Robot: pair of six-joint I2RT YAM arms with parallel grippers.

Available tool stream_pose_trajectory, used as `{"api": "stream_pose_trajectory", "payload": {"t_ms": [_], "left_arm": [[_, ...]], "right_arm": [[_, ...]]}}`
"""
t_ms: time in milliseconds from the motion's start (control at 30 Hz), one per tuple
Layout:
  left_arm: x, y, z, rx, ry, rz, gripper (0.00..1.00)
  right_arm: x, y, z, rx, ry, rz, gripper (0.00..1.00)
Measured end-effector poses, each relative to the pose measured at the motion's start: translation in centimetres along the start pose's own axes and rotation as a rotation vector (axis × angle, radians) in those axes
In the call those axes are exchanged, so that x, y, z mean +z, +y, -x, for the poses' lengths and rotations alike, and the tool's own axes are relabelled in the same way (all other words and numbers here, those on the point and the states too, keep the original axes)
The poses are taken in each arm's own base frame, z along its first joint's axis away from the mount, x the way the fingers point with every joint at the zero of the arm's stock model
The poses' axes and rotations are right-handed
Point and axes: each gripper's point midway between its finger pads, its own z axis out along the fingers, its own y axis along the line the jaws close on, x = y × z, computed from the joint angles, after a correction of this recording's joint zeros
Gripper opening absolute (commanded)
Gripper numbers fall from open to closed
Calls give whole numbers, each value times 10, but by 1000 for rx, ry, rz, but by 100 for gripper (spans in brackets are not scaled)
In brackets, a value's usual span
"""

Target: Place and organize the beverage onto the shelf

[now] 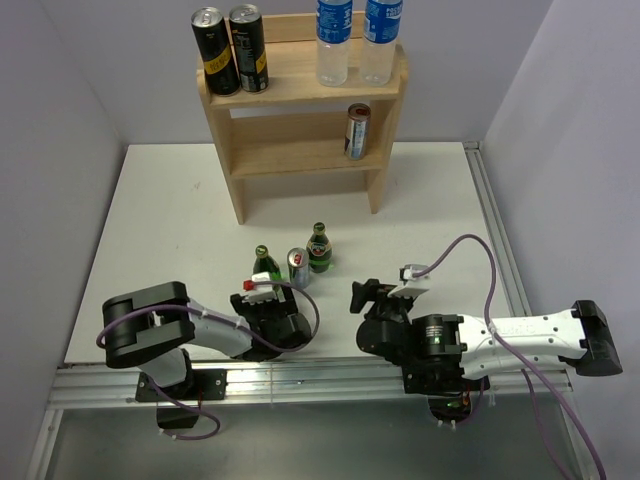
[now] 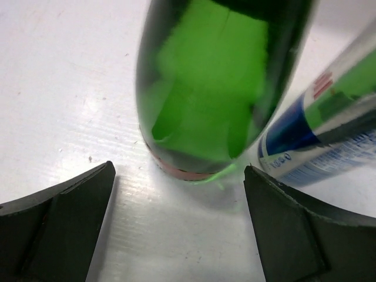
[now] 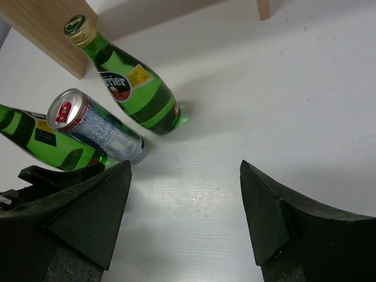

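The light-wood shelf [image 1: 300, 90] stands at the back. Its top tier holds two black cans [image 1: 230, 48] and two water bottles [image 1: 355, 40]. A slim can [image 1: 357, 131] stands on the middle tier. On the table stand two green bottles [image 1: 266, 264] [image 1: 319, 248] with a silver can [image 1: 298, 267] between them. My left gripper [image 1: 264, 296] is open just in front of the left green bottle [image 2: 217, 88], with the silver can [image 2: 329, 135] to its right. My right gripper [image 1: 372, 297] is open and empty, right of the bottles [image 3: 132, 88] and the can [image 3: 97, 126].
An aluminium rail [image 1: 300, 380] runs along the near table edge. White walls enclose the table on both sides. A shelf leg [image 3: 262, 8] shows at the top of the right wrist view.
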Motion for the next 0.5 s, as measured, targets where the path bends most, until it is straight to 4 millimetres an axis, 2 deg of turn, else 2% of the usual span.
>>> {"api": "stream_pose_trajectory", "payload": {"t_ms": [100,233,367,500], "left_arm": [[-1,-3,-1,49,-11,-39,99],[-1,-4,-11,140,25,-130,99],[4,-20,-11,169,41,-196,98],[14,-26,-7,191,39,-221,99]], "right_arm": [[1,1,-5,-4,1,0,81],[3,4,-10,-10,8,1,81],[4,3,-15,-10,12,2,81],[5,1,-21,-18,20,1,81]]}}
